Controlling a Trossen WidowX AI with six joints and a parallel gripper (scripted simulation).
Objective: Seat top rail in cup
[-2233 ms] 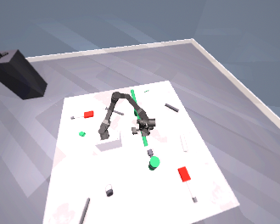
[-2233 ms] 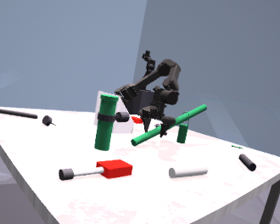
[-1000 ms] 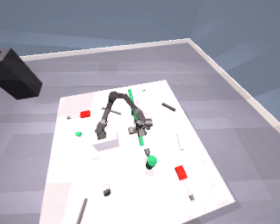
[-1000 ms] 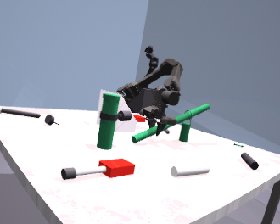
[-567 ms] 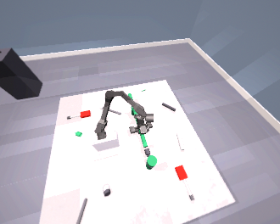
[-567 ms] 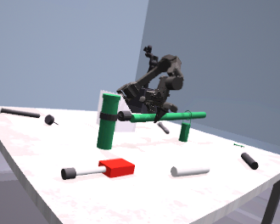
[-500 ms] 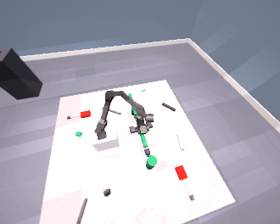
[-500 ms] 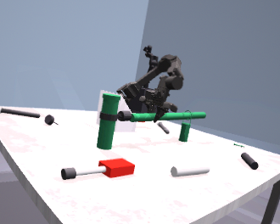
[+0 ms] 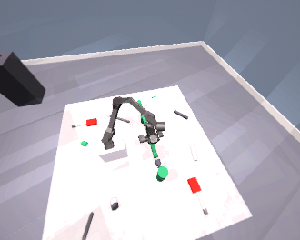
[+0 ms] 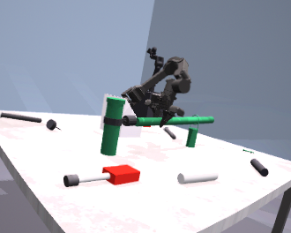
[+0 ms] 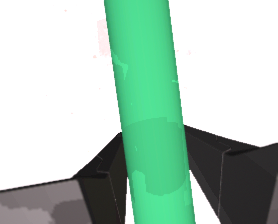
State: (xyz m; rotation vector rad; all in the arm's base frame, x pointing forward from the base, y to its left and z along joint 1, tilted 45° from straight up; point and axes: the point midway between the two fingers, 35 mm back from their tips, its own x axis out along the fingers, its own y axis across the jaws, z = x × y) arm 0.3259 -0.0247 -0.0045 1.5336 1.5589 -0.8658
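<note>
The green rail (image 9: pixel 154 150) (image 10: pixel 186 120) (image 11: pixel 147 75) is held about level, passing through the thin loop above the short green post (image 10: pixel 191 138). My gripper (image 9: pixel 151 138) (image 10: pixel 165 120) (image 11: pixel 154 134) is shut on the rail between the loop and the big post, one finger on each side. The dark rail-end cup (image 9: pixel 157 163) (image 10: pixel 129 120) hangs on the black brace band (image 10: pixel 110 121), high on the big green post (image 9: pixel 162 174) (image 10: pixel 109 139) a little below its cap. The rail's cut end is at the cup's mouth, roughly in line; how far inside it is cannot be told.
Red blocks with rods lie left (image 9: pixel 91 122) and front right (image 9: pixel 194 185) (image 10: pixel 122 175). A white cylinder (image 9: pixel 194 152) (image 10: pixel 198 176) and a dark rod (image 9: pixel 181 115) (image 10: pixel 259 167) lie right. A dark cap (image 9: pixel 115 205) (image 10: pixel 51 124) and a long dark rod (image 9: pixel 87 225) (image 10: pixel 21 117) lie beyond the post.
</note>
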